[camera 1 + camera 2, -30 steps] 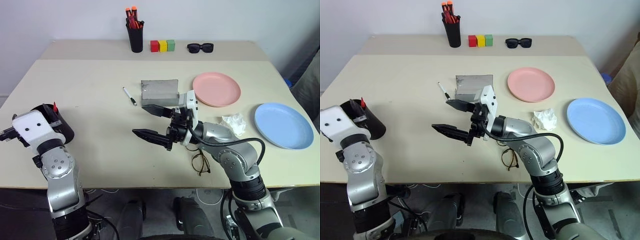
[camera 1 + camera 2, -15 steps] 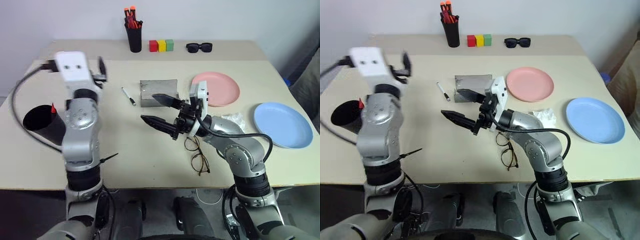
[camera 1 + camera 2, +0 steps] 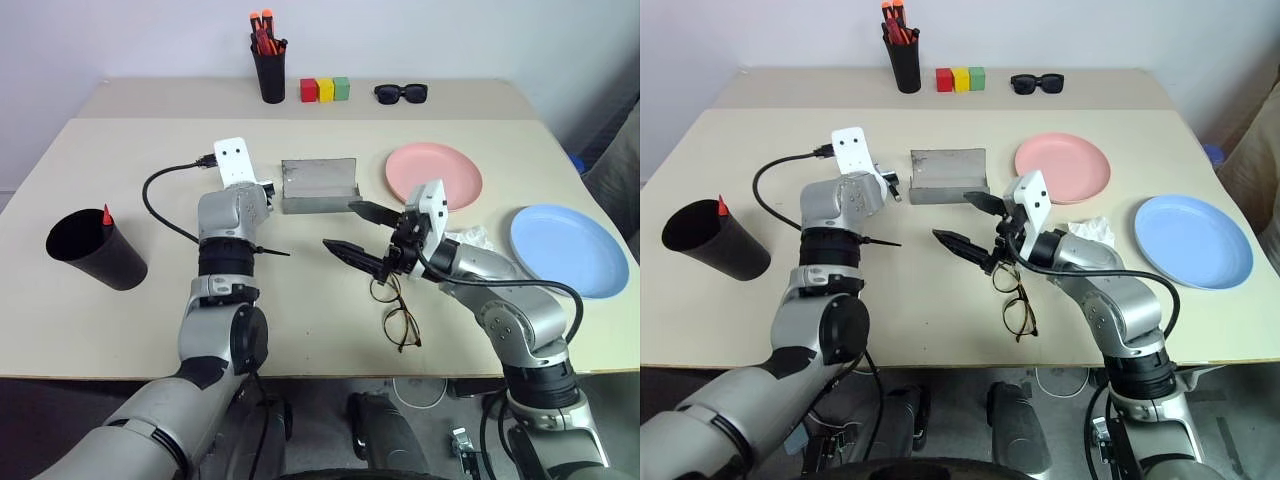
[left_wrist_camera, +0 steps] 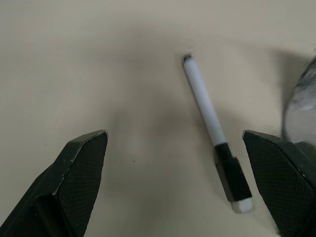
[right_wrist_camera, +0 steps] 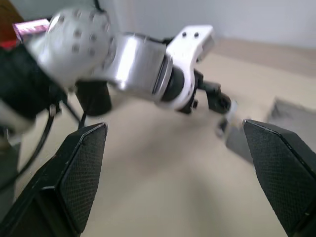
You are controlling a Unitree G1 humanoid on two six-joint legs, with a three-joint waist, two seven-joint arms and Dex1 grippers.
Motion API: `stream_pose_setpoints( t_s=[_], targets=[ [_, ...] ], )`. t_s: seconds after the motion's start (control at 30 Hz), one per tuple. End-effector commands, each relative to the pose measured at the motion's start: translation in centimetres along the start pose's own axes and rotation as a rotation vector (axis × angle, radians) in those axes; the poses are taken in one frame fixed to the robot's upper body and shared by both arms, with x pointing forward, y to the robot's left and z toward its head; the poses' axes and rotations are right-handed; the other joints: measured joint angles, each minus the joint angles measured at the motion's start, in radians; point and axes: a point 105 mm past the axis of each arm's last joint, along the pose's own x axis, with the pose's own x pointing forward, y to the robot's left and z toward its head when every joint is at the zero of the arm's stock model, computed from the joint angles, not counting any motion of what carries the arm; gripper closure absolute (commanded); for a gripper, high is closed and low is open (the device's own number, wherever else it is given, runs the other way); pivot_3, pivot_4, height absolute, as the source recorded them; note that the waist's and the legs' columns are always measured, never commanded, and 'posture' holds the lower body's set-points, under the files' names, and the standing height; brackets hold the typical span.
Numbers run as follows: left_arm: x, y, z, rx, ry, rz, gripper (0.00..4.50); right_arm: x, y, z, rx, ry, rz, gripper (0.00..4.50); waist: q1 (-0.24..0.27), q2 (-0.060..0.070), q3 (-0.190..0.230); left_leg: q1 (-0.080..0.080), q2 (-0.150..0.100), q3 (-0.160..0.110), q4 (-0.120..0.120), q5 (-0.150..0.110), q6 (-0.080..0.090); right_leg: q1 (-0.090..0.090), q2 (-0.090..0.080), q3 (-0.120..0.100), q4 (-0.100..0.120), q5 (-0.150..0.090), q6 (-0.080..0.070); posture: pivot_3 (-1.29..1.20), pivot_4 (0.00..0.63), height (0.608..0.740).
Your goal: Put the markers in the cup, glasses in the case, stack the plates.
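Note:
The white marker (image 4: 205,106) with its black cap lies flat on the table beside the grey case (image 3: 318,185). My left gripper (image 4: 174,136) hangs over it, open, with the marker between its fingers and apart from them. The black cup (image 3: 95,250) stands at the far left with the red marker (image 3: 106,214) sticking out of it. The wire-framed glasses (image 3: 396,312) lie near the front edge. My right gripper (image 3: 352,230) hovers open above and behind them, holding nothing. The pink plate (image 3: 433,177) and the blue plate (image 3: 567,250) lie apart on the right.
Crumpled white paper (image 3: 466,245) lies between the plates. Along the back stand a black pen holder (image 3: 272,75) with orange-capped pens, coloured blocks (image 3: 325,91) and dark sunglasses (image 3: 400,94). A black cable (image 3: 165,195) loops from my left wrist.
My left arm swung from the cup at the far left over to the white marker by the case, leaving the red marker in the cup. My right gripper drifted right, still open.

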Motion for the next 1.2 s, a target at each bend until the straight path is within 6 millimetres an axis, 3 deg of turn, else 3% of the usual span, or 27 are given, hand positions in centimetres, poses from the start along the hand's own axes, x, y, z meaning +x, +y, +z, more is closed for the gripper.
stream_pose_setpoints(
  t_s=[0.03, 0.2, 0.3, 0.5, 0.57, 0.67, 0.8, 0.87, 0.97, 1.07, 1.2],
  targets=[
    [0.2, -1.0, 1.3, -0.017, -0.021, -0.018, 0.02, -0.5, 0.7, 1.6, -0.068, -0.048, 0.008, 0.00, -0.002, 0.000, 0.000, 0.000, 0.000, 0.000, 0.000, 0.000, 0.000, 0.000, 0.000, 0.000, 0.000, 0.000, 0.000, 0.00, 0.150, 0.740],
    [0.7, -2.0, 1.0, 0.030, -0.004, -0.018, 0.02, -0.6, 0.9, 1.3, -0.065, -0.045, -0.001, 0.00, 0.000, 0.000, 0.000, 0.000, 0.000, 0.000, 0.000, 0.000, 0.000, 0.000, 0.000, 0.000, 0.000, 0.000, 0.000, 0.00, 0.150, 0.740],
    [0.8, -2.0, 0.8, 0.050, 0.015, 0.006, 0.78, -0.6, 0.9, 1.2, -0.065, -0.044, -0.004, 0.00, 0.000, 0.000, 0.000, 0.000, 0.000, 0.000, 0.000, 0.000, 0.000, 0.000, 0.000, 0.000, 0.000, 0.000, 0.000, 0.00, 0.150, 0.740],
    [1.0, -0.8, 0.6, 0.036, 0.042, 0.078, 3.87, -0.5, 0.8, 1.1, -0.065, -0.035, -0.004, 0.00, -0.005, 0.000, 0.000, 0.000, 0.000, 0.000, 0.000, 0.000, 0.000, 0.000, 0.000, 0.000, 0.000, 0.000, 0.000, 0.00, 0.150, 0.740],
    [1.1, -0.4, 0.8, 0.012, 0.033, 0.090, 4.46, -0.6, 0.7, 1.0, -0.069, -0.026, -0.005, 0.00, -0.006, 0.000, 0.000, 0.000, 0.000, 0.000, 0.000, 0.000, 0.000, 0.000, 0.000, 0.000, 0.001, 0.000, 0.000, 0.00, 0.150, 0.740],
    [0.9, -0.2, 2.7, -0.062, -0.078, 0.071, 4.46, -0.5, 0.5, 0.9, -0.073, -0.018, -0.008, 0.00, -0.002, 0.000, 0.000, 0.000, 0.000, 0.000, 0.000, 0.000, 0.000, 0.000, 0.000, 0.000, 0.001, 0.000, 0.000, 0.00, 0.150, 0.740],
    [-0.9, 0.4, 7.7, -0.132, -0.372, 0.003, 4.46, -0.4, -0.2, 0.2, -0.105, 0.027, -0.050, 0.00, 0.000, 0.000, 0.000, 0.000, 0.000, 0.000, 0.000, 0.000, -0.001, -0.001, 0.000, 0.000, 0.000, 0.000, 0.000, 0.00, 0.150, 0.740],
    [-2.8, 1.0, 9.9, -0.135, -0.563, -0.053, 4.46, -0.3, -0.6, -0.1, -0.115, 0.039, -0.075, 0.00, -0.001, 0.000, 0.000, 0.000, 0.000, 0.001, -0.001, 0.000, -0.001, -0.001, 0.000, 0.001, 0.000, 0.000, 0.000, 0.00, 0.150, 0.740],
    [-8.3, 3.6, 12.8, -0.133, -0.945, -0.084, 4.46, -0.1, -0.9, -0.2, -0.122, 0.043, -0.090, 0.00, -0.004, 0.000, 0.000, 0.000, 0.000, 0.001, -0.002, 0.001, -0.002, -0.002, -0.001, 0.001, 0.001, 0.001, -0.001, 0.00, 0.150, 0.740],
    [-12.6, 6.8, 13.1, -0.076, -1.175, 0.022, 4.46, 0.2, -0.7, -0.1, -0.119, 0.030, -0.080, 0.00, -0.001, 0.000, 0.000, 0.000, 0.001, 0.002, -0.004, 0.001, -0.002, -0.003, -0.001, 0.002, 0.001, 0.001, -0.001, 0.00, 0.150, 0.740],
    [-16.4, 11.6, 11.3, 0.053, -1.305, 0.284, 4.46, 0.9, -0.1, 0.6, -0.100, -0.007, -0.036, 0.00, 0.000, 0.000, 0.000, 0.000, 0.001, 0.002, -0.003, 0.001, -0.002, -0.003, 0.000, 0.002, 0.001, 0.001, -0.002, 0.00, 0.150, 0.740]
  ],
)
